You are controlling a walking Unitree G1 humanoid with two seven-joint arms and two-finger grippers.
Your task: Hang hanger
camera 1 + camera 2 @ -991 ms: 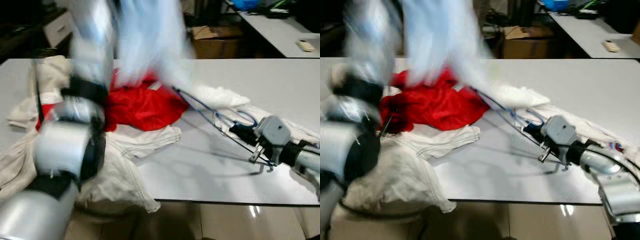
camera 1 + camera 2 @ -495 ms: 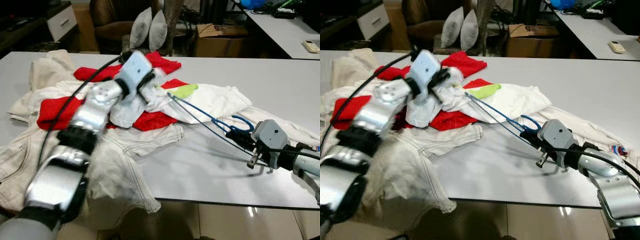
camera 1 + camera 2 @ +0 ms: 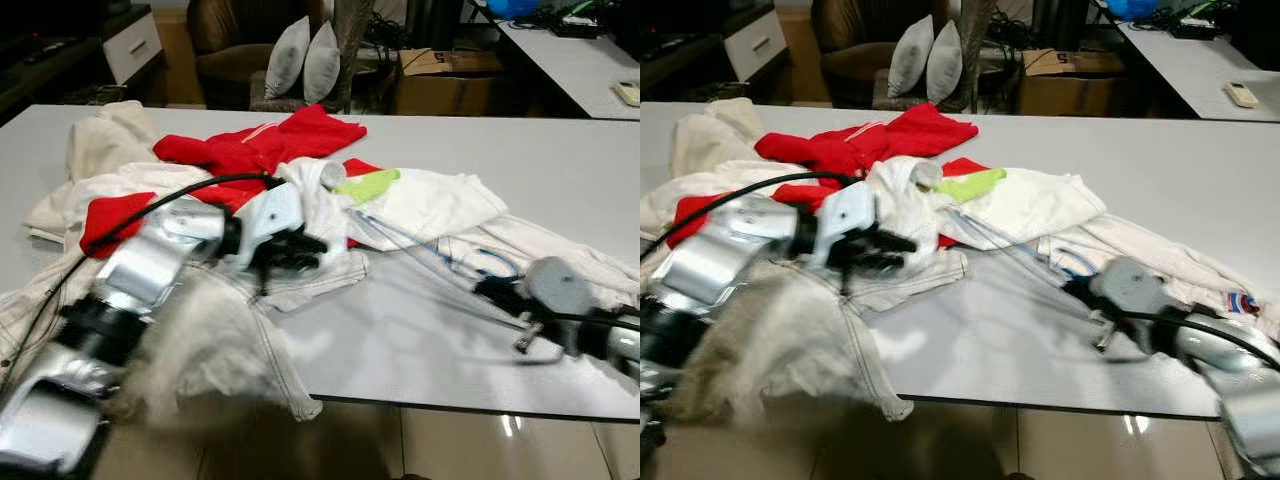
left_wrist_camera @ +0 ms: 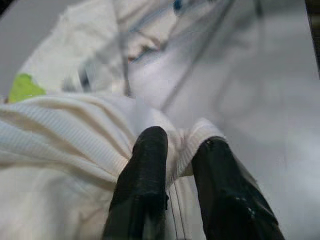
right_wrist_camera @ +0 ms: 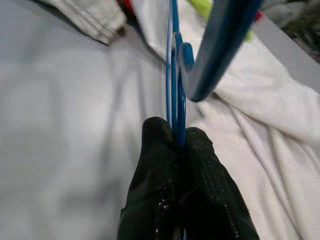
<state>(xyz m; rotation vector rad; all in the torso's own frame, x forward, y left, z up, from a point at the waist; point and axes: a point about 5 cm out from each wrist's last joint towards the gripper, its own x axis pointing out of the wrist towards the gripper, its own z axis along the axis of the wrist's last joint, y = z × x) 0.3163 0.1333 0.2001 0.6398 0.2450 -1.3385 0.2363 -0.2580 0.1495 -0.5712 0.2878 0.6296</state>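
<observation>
Table, grey and wide, is carrying a heap of laundry across its left and middle. Clothes pile is mostly cream garments, with a red garment at the far side and a white shirt with a green patch lying right of centre. Cardboard box and two grey cushions are sitting beyond the far edge.

Left gripper is reaching in over the near-left of the heap, its fingers pinching a ribbed cream hem of a garment, closed on that fold.

Right gripper is working low at the near right of the table, fingers clamped tight on the blue hanger at the neck just under the hook. Hanger is thin blue wire, lying stretched from that grip toward the white shirt in the middle, far end blurred against the cloth.

Judgement: hanger looks light, stiff but springy, and slick, likely to twist in a pinch. Neck below the hook seems the best hold, keeping the hook free. Far end may be snagging in fabric; cannot tell.
</observation>
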